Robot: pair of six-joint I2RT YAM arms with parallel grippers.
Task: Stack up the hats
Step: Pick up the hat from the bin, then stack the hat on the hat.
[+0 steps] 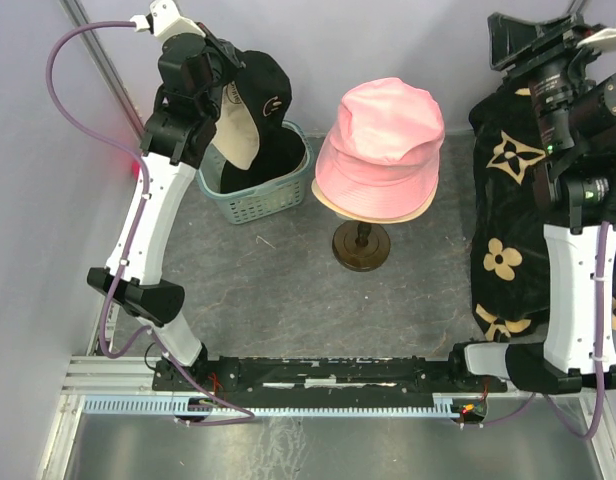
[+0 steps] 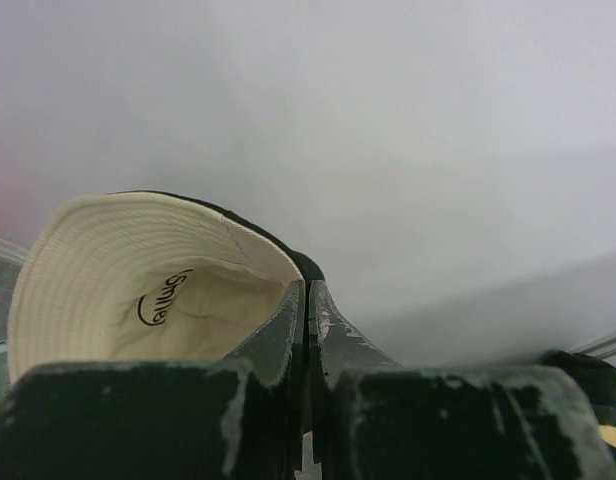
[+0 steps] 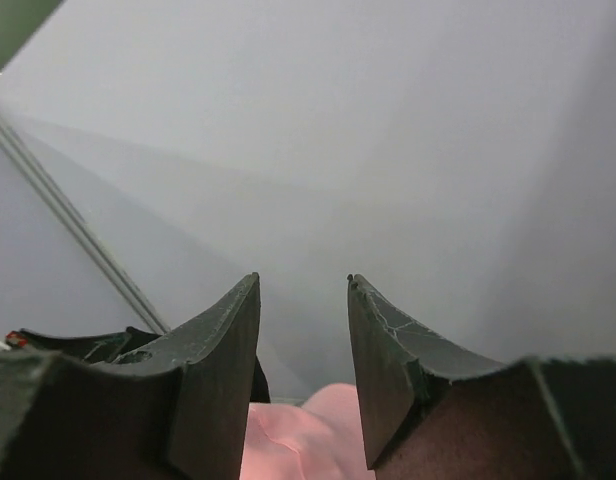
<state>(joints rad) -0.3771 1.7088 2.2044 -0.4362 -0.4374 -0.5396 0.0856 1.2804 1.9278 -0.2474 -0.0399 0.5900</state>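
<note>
Our left gripper (image 2: 307,292) is pinching shut on the brim of the black hat (image 1: 260,92), whose cream lining is facing the wrist camera, and we are holding it up above the teal basket (image 1: 256,196) at the far left. We judge that we are carrying out the transfer step, with this hat going next onto the pile. To its right, the pink hat (image 1: 383,140) is sitting over a cream hat (image 1: 380,212) on the wooden stand (image 1: 361,247). Next we are needing to swing across, turn the crown upward and lower it squarely over the pink one. Our right gripper (image 3: 303,300) is hanging with jaws apart, gripping nothing, by the flowered black cloth (image 1: 503,250).
</note>
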